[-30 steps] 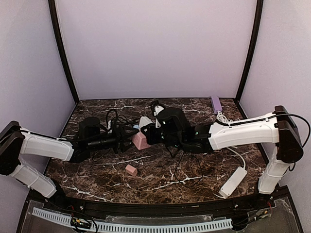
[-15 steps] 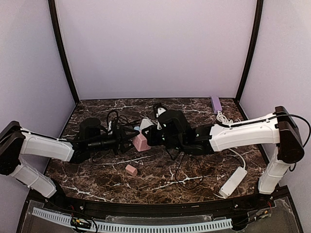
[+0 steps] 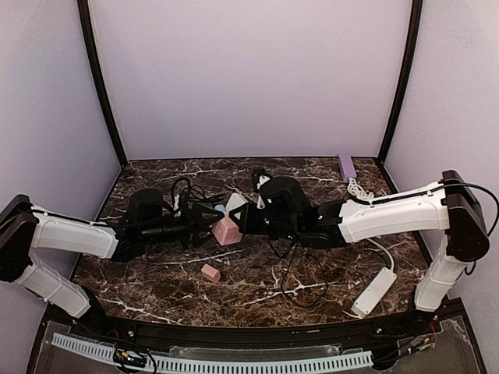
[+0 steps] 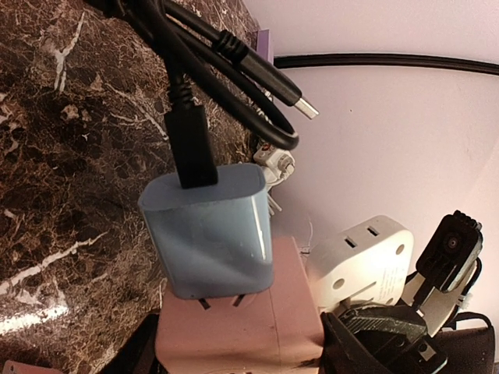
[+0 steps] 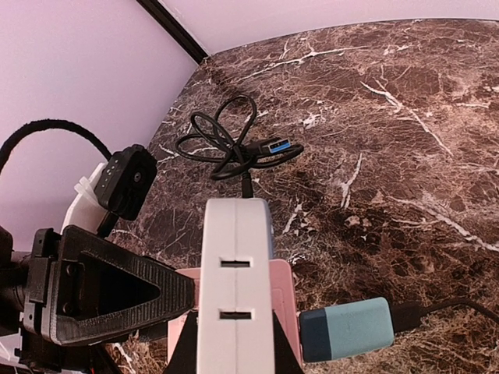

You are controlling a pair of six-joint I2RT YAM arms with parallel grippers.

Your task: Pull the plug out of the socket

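The pink cube socket (image 3: 227, 231) sits mid-table between both grippers. My left gripper (image 3: 209, 226) is shut on it from the left; in the left wrist view the socket (image 4: 242, 319) fills the bottom. A blue plug (image 4: 210, 234) with a black cable sits in one face, two pins partly showing; it also shows in the right wrist view (image 5: 347, 327). My right gripper (image 3: 244, 213) is shut on a white plug (image 5: 234, 280) pressed against the socket (image 5: 282, 300). The white plug's (image 4: 362, 257) pins are hidden.
A small flat pink block (image 3: 210, 272) lies in front of the socket. A white power strip (image 3: 374, 291) lies at the front right with its cord running back. A purple block (image 3: 346, 166) is at the back right. A coiled black USB cable (image 5: 234, 148) lies behind the socket.
My right gripper with the white plug has shifted a little to the right. My left gripper and the pink socket have followed slightly, and the socket looks more tilted.
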